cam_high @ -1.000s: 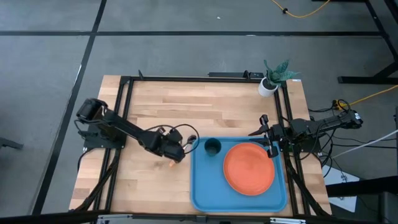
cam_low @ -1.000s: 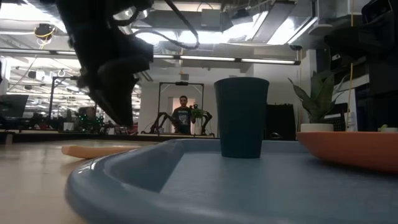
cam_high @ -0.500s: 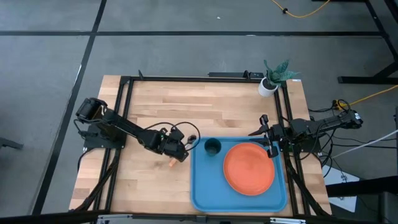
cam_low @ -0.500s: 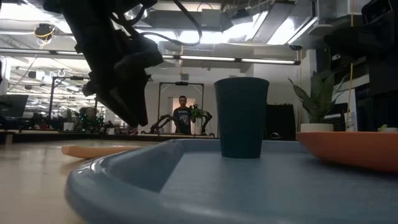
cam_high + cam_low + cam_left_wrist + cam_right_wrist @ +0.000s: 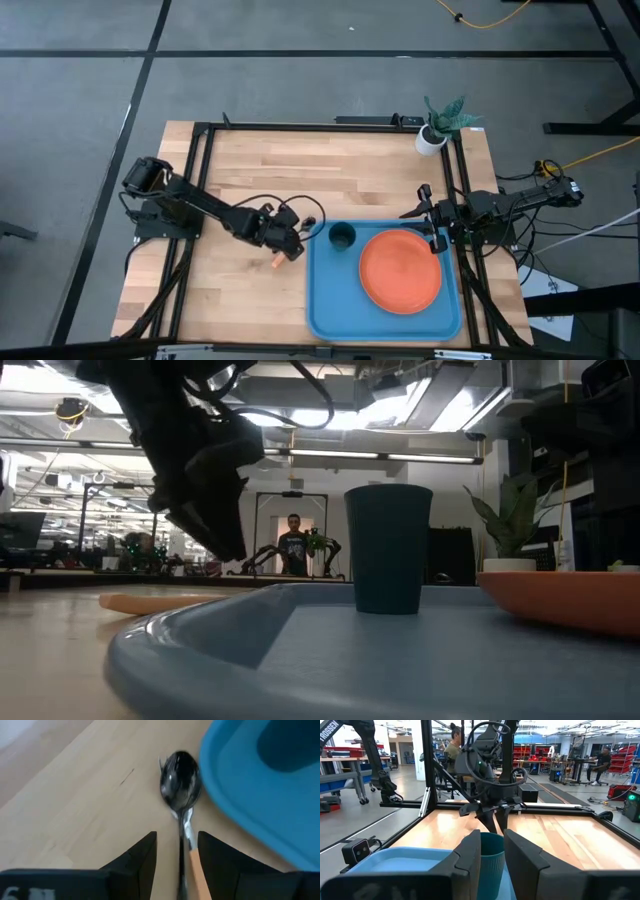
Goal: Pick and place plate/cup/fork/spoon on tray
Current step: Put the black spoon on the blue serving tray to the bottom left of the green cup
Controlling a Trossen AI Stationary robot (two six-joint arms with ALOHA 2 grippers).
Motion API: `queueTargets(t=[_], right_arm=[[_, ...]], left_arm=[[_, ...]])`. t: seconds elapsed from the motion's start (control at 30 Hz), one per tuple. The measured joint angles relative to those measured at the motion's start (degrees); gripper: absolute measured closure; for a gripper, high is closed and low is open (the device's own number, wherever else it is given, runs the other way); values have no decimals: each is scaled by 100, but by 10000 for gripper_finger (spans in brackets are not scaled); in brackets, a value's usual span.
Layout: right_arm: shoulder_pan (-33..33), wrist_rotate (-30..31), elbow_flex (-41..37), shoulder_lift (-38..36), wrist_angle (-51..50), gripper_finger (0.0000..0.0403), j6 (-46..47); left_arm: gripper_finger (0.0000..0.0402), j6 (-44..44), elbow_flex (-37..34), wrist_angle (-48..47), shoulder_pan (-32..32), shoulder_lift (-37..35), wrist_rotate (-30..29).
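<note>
The blue tray [image 5: 312, 300] holds the teal cup [image 5: 342, 236], standing upright at its far left, and the orange plate [image 5: 400, 270], lying flat at its right. The dark spoon [image 5: 180, 777] lies on the wood just left of the tray's rim [image 5: 235, 775], bowl away from my wrist. The fork's orange handle [image 5: 275, 262] lies beside the spoon's handle [image 5: 194, 865]; its tines are hidden. My left gripper [image 5: 177, 837] hangs open above them, a finger on each side of the spoon's handle. My right gripper [image 5: 432, 228] waits open at the tray's far right edge.
A white pot with a green plant [image 5: 440, 125] stands at the table's far right corner. A black frame runs round the table's edges. Bare wood lies left of and beyond the tray. People show in the room behind the table.
My left gripper has gone a little toward the table's right edge, closer to the tray's left rim, staying above the table. The fork, cup and plate have kept still.
</note>
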Motion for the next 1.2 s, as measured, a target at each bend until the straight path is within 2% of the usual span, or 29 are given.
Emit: queueTargets(t=[0.23, 0.5, 0.6, 1.0, 1.2], right_arm=[[0, 1, -2, 0, 0, 313, 1], [2, 1, 2, 20, -25, 313, 2], [0, -1, 2, 31, -49, 313, -5], [2, 1, 2, 63, -125, 313, 2], [2, -1, 2, 63, -140, 313, 1]], left_arm=[[265, 623, -4, 214, 56, 184, -1], [265, 636, 0, 415, 26, 450, 83], [265, 628, 1, 413, 29, 639, 333], [265, 630, -2, 518, 73, 826, 139], [268, 570, 9, 292, 82, 817, 510]])
